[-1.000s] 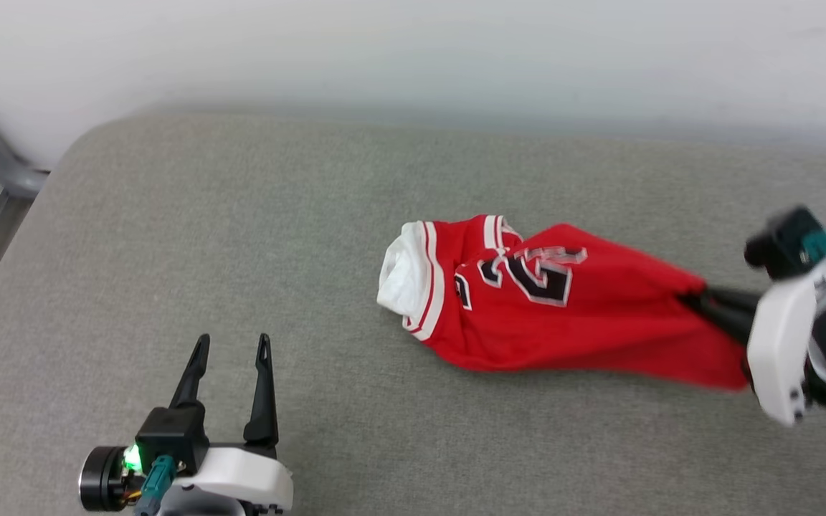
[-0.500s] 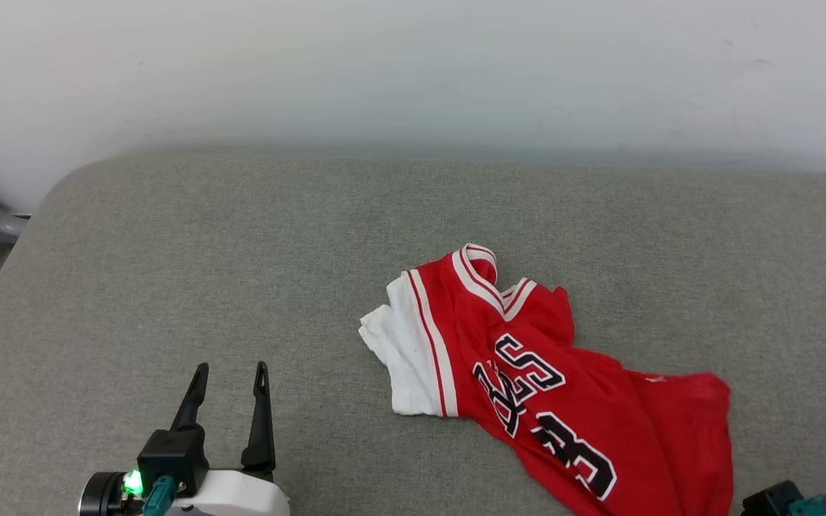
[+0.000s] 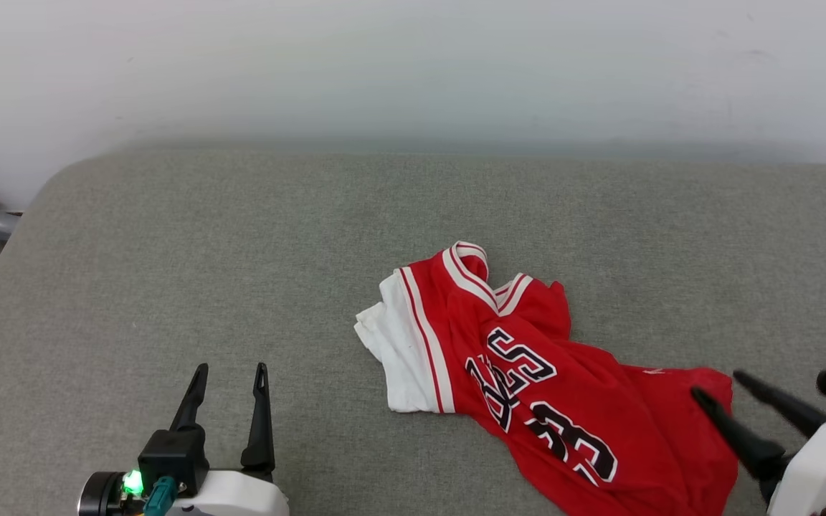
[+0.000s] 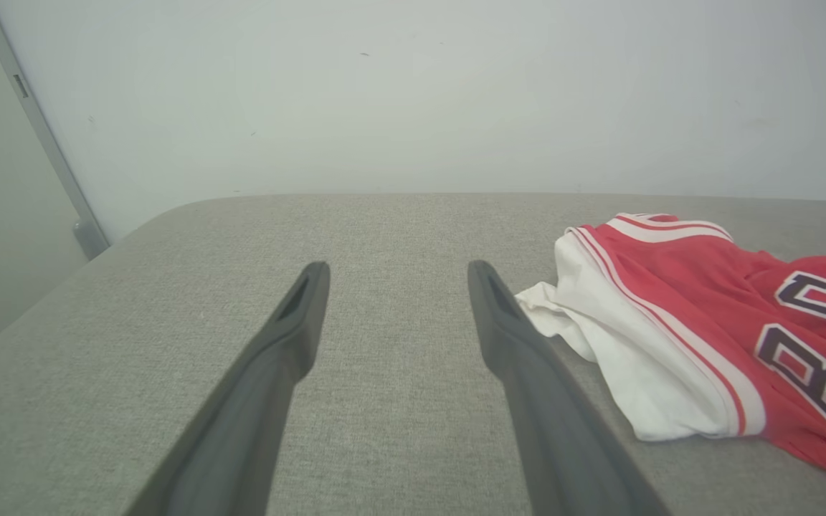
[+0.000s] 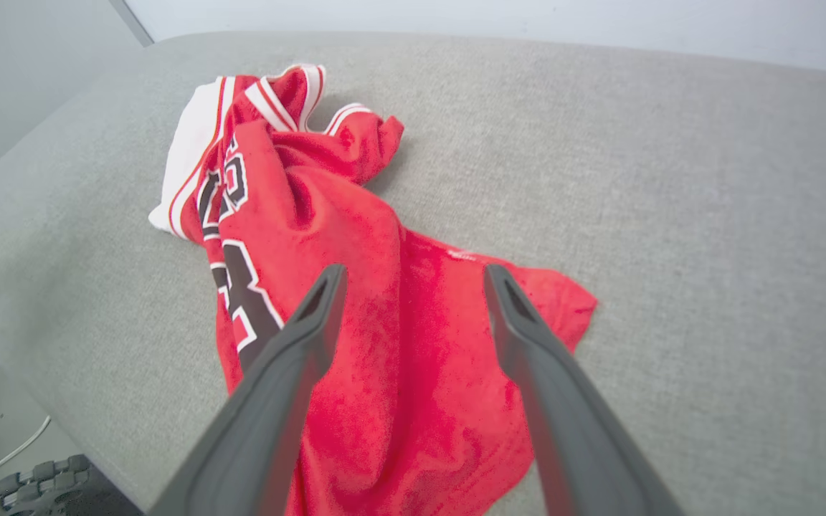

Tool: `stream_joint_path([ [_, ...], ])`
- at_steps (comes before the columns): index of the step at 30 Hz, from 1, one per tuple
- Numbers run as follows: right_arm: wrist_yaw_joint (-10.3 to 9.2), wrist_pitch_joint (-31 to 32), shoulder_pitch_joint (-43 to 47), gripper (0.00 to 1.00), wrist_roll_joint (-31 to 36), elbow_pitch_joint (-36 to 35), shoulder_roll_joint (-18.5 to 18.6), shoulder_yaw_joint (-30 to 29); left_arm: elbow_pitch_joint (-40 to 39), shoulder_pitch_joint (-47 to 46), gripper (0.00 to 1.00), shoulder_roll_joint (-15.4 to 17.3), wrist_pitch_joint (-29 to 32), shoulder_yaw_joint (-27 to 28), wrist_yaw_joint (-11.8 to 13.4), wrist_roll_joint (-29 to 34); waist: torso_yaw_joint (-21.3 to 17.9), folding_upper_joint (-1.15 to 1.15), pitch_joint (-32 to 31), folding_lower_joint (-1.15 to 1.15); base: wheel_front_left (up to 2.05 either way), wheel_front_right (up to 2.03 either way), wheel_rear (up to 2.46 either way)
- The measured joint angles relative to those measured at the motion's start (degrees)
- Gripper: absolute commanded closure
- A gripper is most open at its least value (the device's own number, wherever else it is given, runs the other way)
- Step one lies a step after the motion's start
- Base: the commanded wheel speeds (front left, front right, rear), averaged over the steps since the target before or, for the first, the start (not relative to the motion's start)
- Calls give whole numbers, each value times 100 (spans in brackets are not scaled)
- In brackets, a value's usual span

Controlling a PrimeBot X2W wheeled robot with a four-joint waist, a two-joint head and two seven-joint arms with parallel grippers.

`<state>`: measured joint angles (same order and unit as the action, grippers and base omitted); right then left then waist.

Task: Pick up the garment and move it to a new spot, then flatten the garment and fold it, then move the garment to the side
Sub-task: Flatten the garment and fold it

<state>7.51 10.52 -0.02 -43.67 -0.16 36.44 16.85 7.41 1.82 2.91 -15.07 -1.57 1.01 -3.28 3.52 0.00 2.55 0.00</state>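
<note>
Right gripper point(image 3: 716, 382): long dark fingers spread, nothing held, tips over hem end of red jersey T-shirt point(image 3: 528, 373) with black white-outlined lettering. Left gripper point(image 3: 231, 369): fingers likewise parted, empty, above bare cushion, well apart from white sleeve point(image 3: 399, 351). Shirt lies rumpled, right of centre on grey woven fabric cushion point(image 3: 241, 236), collar toward pale wall point(image 3: 413, 64).

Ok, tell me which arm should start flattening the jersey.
Right, probably: the right gripper is open at the hem of the jersey; the left gripper, also open, sits clear of it.
</note>
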Motion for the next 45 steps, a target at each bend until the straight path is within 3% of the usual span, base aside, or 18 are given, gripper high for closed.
stream_joint_path([
  [5, 0, 283, -600, 0, 334, -617, 41, -578, -37, -160, 0, 1, -1, -110, 1, -16, 114, 0, 157, 0, 0, 0, 0],
  [10, 0, 898, -1516, 0, 469, -712, 65, -525, -88, -369, 0, 0, -1, -231, 9, -58, 277, 0, 390, 0, 0, 0, 0],
  [21, 0, 3206, -3468, 0, 74, 501, 248, 1081, -238, -763, 0, 1, -1, -489, 103, -157, 677, 0, 943, 0, 0, 0, 0],
  [25, 0, 3765, -3995, 0, 57, 1066, 243, 1601, -294, -921, 0, 0, 0, -594, 126, -210, 805, 0, 1158, 1, 0, 0, 0],
  [37, 0, 3615, -4607, 0, 67, 2625, -110, 2613, -390, -1189, 0, 0, -1, -838, 260, -337, 1129, 0, 1734, 0, 0, 0, 0],
  [42, -3, 3244, -4678, 0, -191, 2788, -107, 2934, -377, -1247, 0, 1, -1, -816, 302, -334, 1110, 0, 1766, 0, 0, 0, 0],
  [43, -12, 3086, -4681, 80, -234, 2777, -105, 3009, -368, -1246, 0, 1, 0, -795, 300, -322, 1083, 0, 1751, 0, 0, 0, 0],
  [44, -12, 2948, -4683, 100, -286, 2765, -107, 3083, -361, -1243, 0, 0, 0, -783, 296, -301, 1058, 0, 1727, 0, 0, 0, 0],
  [45, -12, 2806, -4696, 100, -344, 2729, -111, 3170, -355, -1235, 0, -1, 0, -769, 293, -292, 1029, 0, 1696, 0, 0, 0, 0],
])
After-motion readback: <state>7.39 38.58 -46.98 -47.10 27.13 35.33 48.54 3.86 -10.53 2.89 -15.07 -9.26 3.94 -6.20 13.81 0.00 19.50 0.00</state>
